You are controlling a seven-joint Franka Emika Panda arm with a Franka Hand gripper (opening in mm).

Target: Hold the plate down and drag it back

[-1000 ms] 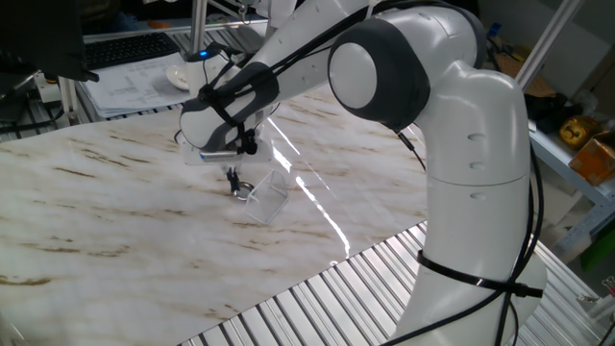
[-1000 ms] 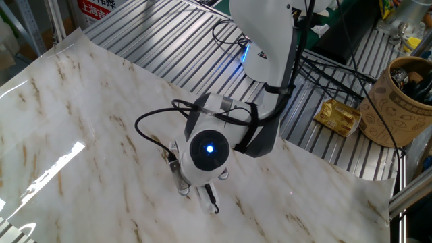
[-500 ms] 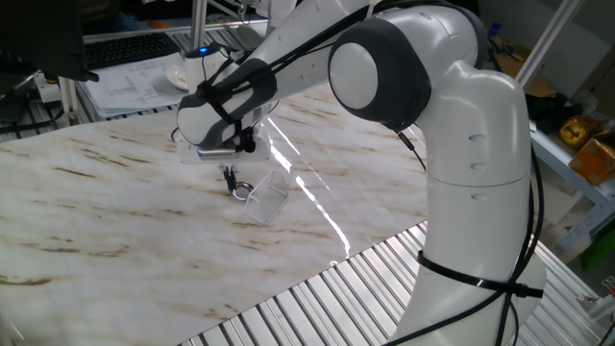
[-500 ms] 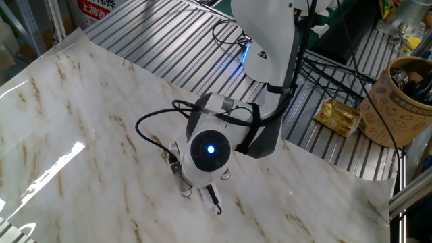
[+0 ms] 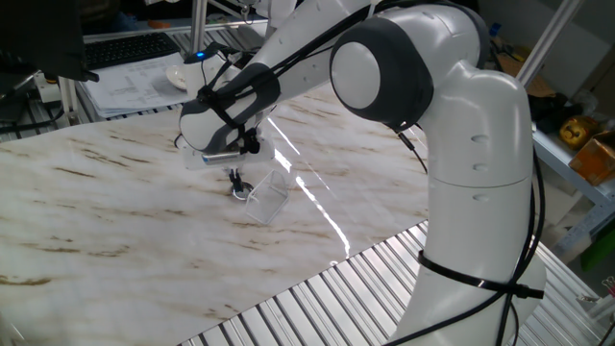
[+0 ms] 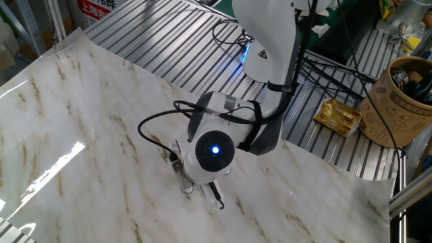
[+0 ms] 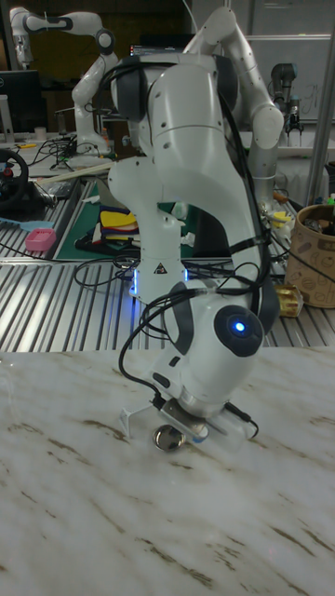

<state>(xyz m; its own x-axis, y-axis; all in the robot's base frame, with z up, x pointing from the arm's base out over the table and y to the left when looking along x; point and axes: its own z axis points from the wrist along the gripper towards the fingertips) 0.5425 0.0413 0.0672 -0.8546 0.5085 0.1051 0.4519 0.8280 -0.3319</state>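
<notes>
Plate (image 7: 169,436) half hidden beneath gripper (image 5: 233,180), contact unclear.

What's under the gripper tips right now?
The gripper points down at the plate, a small silvery disc on the marble table, beside the clear plastic piece. Actual contact is hidden by the wrist in the other views.
</notes>
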